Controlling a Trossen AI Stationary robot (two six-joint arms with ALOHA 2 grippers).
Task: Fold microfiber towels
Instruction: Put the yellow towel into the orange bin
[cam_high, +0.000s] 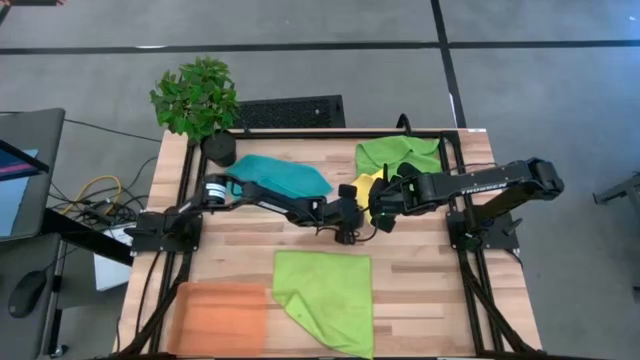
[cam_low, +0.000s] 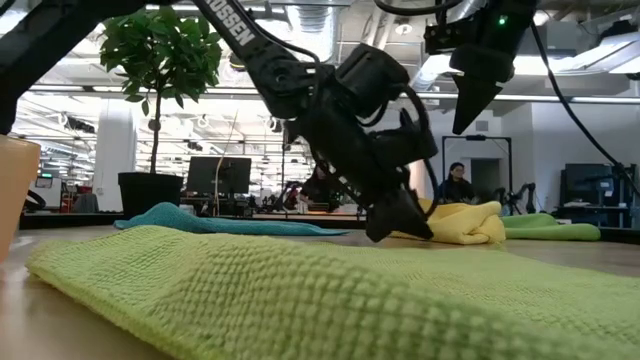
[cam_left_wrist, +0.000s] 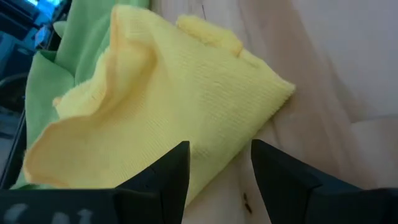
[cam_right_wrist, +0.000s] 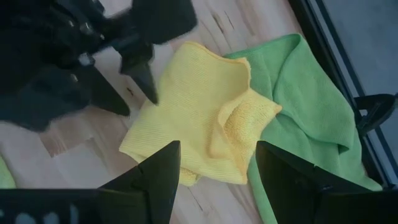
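The yellow towel (cam_right_wrist: 199, 118) lies crumpled on the tabletop (cam_high: 420, 270), one corner pointing at the left hand (cam_right_wrist: 134, 90), its far edge overlapping a green towel (cam_right_wrist: 305, 106). Both hands are open: left low beside it, right hand (cam_low: 470, 105) above

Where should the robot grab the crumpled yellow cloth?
Probably at the crumpled yellow microfiber cloth's flat corner nearest the left hand, coming in low from that side. That edge lies bare on the wooden table; the far side overlaps the lime green cloth.
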